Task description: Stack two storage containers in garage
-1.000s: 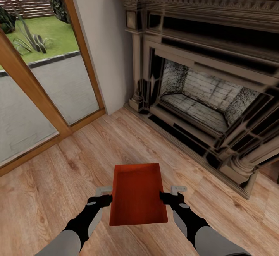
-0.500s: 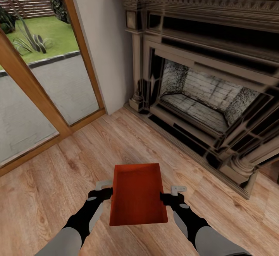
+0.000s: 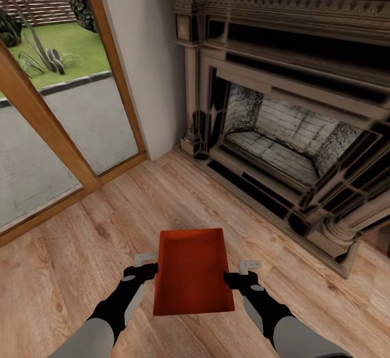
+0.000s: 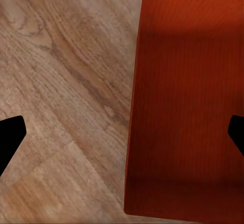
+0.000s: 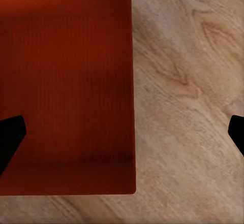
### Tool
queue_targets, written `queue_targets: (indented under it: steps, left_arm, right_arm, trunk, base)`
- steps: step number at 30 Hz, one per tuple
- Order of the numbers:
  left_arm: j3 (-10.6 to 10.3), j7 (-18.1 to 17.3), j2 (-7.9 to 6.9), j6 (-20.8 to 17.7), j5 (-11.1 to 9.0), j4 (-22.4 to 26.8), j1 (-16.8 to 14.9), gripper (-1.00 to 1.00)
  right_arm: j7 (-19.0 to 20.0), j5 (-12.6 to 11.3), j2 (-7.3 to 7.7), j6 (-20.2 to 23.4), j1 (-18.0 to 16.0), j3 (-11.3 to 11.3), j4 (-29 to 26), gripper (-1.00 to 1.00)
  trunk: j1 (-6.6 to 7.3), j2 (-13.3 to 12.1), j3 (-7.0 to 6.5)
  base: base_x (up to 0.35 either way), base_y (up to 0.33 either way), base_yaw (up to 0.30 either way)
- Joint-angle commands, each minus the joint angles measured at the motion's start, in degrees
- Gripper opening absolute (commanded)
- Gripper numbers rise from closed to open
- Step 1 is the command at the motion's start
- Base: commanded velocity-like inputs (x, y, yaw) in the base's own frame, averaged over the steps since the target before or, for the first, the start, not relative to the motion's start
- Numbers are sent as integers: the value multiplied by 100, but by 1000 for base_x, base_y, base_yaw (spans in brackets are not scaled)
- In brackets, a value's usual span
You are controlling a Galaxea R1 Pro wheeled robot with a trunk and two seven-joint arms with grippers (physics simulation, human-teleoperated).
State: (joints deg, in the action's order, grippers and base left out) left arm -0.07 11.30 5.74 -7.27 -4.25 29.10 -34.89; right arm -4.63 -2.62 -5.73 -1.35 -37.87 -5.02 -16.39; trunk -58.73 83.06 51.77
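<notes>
The left hand [image 3: 145,265] sits at one long wall of the orange-red storage container [image 3: 192,271], and the right hand [image 3: 242,271] sits at the opposite long wall. In the left wrist view the two dark fingertips [image 4: 10,137] stand wide apart, one over the wood plank floor [image 4: 61,82] and the other over the inside of the container [image 4: 188,102], so the wall lies between them without being clamped. The right wrist view shows the same: its fingertips [image 5: 10,135] are spread apart, straddling the container [image 5: 66,82] wall, one over the ribbed bottom and one over the planks [image 5: 188,107]. The container rests on the light wood floor [image 3: 81,249] of the living room, in front of the dark ornate fireplace [image 3: 281,130] and well short of its hearth. Left of the fireplace stand wood-framed glass doors [image 3: 49,125].
</notes>
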Motion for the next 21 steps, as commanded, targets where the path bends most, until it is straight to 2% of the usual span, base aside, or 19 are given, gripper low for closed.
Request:
queue_targets:
  steps: [1, 21]
  left_arm:
    - [-2, 21, 0, -29, -48, 3, 0, 100]
    - [16, 21, 7, -31, -62, 86, 0, 100]
  right_arm:
    - [-38, -28, 0, -14, -3, -47, 5, 100]
    - [-88, -28, -9, -9, -4, -49, 5, 100]
  trunk:
    - [0, 2, 3]
    - [0, 2, 3]
  base:
    - [0, 0, 0]
    - [0, 0, 0]
